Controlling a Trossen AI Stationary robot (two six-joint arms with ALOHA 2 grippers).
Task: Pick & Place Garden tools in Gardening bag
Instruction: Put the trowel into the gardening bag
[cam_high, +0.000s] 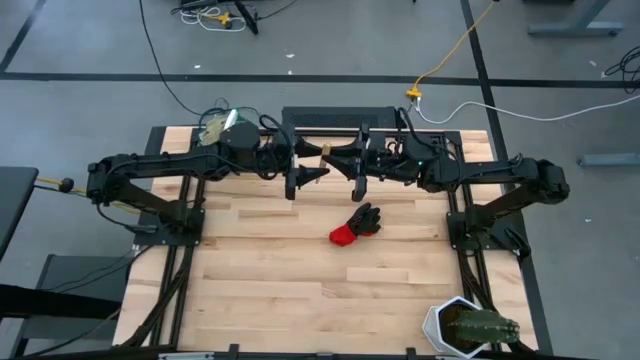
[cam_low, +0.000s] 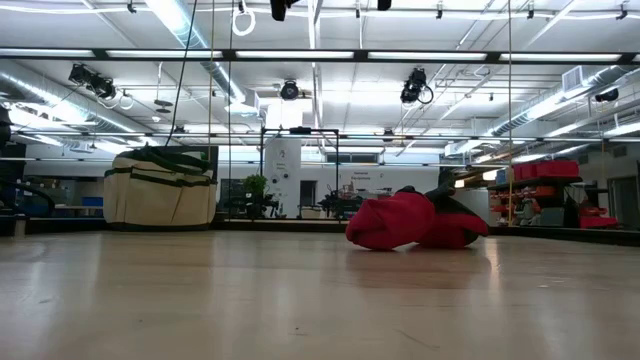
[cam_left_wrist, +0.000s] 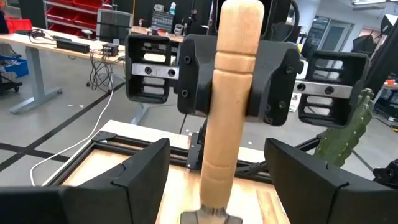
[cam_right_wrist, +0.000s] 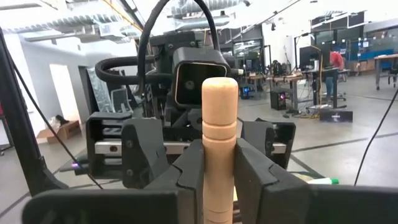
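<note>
The right gripper (cam_right_wrist: 219, 165) is pinching a trowel (cam_right_wrist: 219, 149) upright in mid-air facing the spread-jawed left gripper (cam_high: 303, 180), while the glove (cam_high: 356, 224) is lying mid-table, well apart from the bag (cam_low: 160, 187), so most seems undone.

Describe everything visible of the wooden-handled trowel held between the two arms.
The trowel has a pale, smooth, round wooden handle with turned grooves and a rounded end; a bit of grey metal shows at its base in the left wrist view. It stands upright, clamped between the right end effector's dark fingers above the table. The left end effector faces it, open, not touching.
</note>
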